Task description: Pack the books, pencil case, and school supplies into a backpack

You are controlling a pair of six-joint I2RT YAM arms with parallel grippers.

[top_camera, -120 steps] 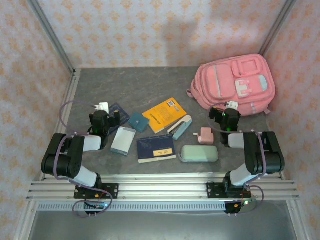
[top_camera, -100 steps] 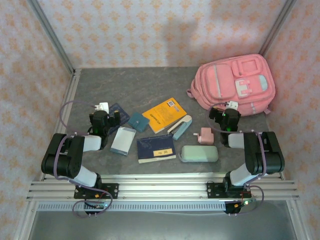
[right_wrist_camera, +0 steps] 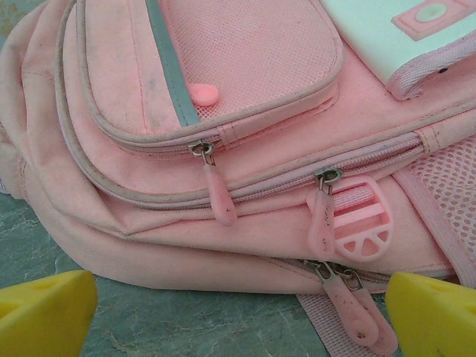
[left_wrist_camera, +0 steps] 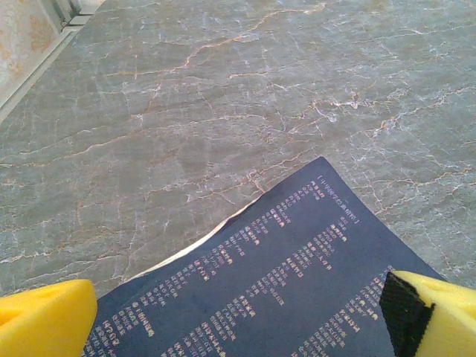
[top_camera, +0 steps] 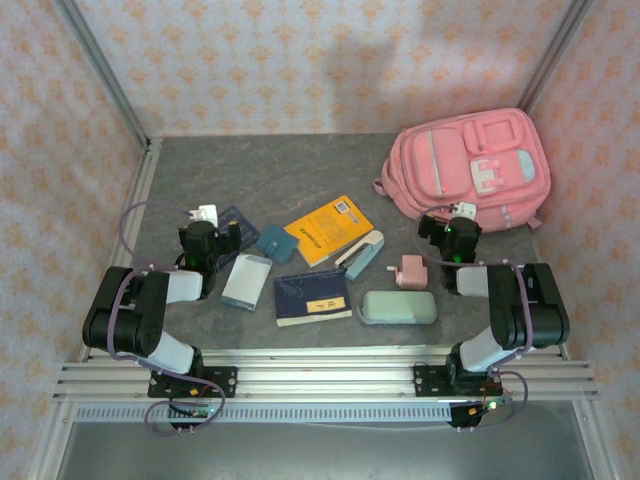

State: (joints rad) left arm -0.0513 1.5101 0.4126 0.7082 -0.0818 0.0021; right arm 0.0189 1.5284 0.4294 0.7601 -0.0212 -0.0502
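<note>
The pink backpack (top_camera: pixel 470 165) lies flat at the back right with its zips closed; several pink zip pulls (right_wrist_camera: pixel 222 195) hang along its near edge. My right gripper (top_camera: pixel 455 228) (right_wrist_camera: pixel 238 316) stands open just short of that edge, holding nothing. My left gripper (top_camera: pixel 222 234) (left_wrist_camera: pixel 238 327) is open over the dark blue book with rows of small white text. In the middle lie the orange-yellow book (top_camera: pixel 325 228), navy book (top_camera: pixel 312 297), pale blue-grey book (top_camera: pixel 246 281), mint pencil case (top_camera: pixel 399 307), teal pad (top_camera: pixel 276 243), white-and-teal piece (top_camera: pixel 362 253) and pink gadget (top_camera: pixel 409 271).
Bare grey marble-patterned table (top_camera: pixel 290 170) stretches behind the items to the back wall. Metal frame posts (top_camera: pixel 105 75) rise at both back corners. A rail (top_camera: pixel 320 375) runs along the near edge by the arm bases.
</note>
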